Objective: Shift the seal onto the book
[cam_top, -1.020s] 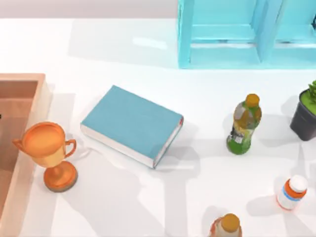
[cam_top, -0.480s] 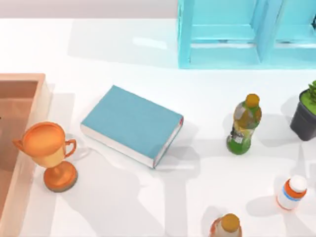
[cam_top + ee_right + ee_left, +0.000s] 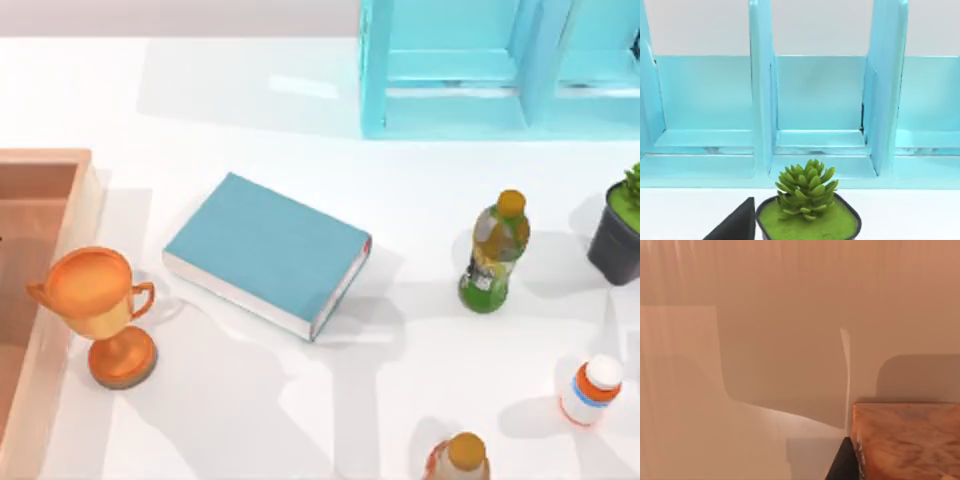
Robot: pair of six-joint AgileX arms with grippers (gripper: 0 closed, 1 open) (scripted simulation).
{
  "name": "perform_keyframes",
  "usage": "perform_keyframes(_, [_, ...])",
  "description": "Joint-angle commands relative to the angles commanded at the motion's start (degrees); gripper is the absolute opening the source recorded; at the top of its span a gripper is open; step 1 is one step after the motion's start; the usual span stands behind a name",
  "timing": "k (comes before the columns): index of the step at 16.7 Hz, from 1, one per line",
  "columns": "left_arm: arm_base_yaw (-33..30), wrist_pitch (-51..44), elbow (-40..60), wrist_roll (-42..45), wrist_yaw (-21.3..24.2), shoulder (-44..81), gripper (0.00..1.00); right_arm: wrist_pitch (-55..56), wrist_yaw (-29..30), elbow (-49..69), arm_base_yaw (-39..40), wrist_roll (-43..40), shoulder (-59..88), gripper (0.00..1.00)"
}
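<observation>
The book [image 3: 268,252] lies flat left of the table's middle, skewed, with its red-trimmed edge towards 4 o'clock. A bottle with an orange cap stands well apart from it, at 5 o'clock from the book, and is cut off by the 6 o'clock edge of the top view. Nothing rests on the book.

A green bottle [image 3: 495,255] stands at 3 o'clock from the book, a trophy [image 3: 100,310] at 8 o'clock just beside it, and the shelf [image 3: 490,70] at 1 o'clock. A white bottle [image 3: 592,390] and a plant [image 3: 622,235] sit near the 3 o'clock edge, and a wooden tray [image 3: 60,170] near the 9 o'clock edge.

My left pincer [image 3: 842,462] shows as a dark wedge beside the seal, a reddish-brown marbled block. My right pincer [image 3: 737,225] is a dark wedge just beside the plant's pot, facing the shelf. I cannot tell whether either one is apart or together.
</observation>
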Motion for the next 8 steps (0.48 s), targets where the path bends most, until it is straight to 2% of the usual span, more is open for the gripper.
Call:
perform_keyframes(4, [-0.29,-0.79,0.57,-0.62,-0.36,-0.09,0.0,0.0,0.0,0.0,0.0,0.0,0.0,1.0])
perform_keyframes(8, [-3.6,-8.15,6.62,-5.75,-2.47,-1.11,0.0,0.0,0.0,0.0,0.0,0.0,0.0,1.0])
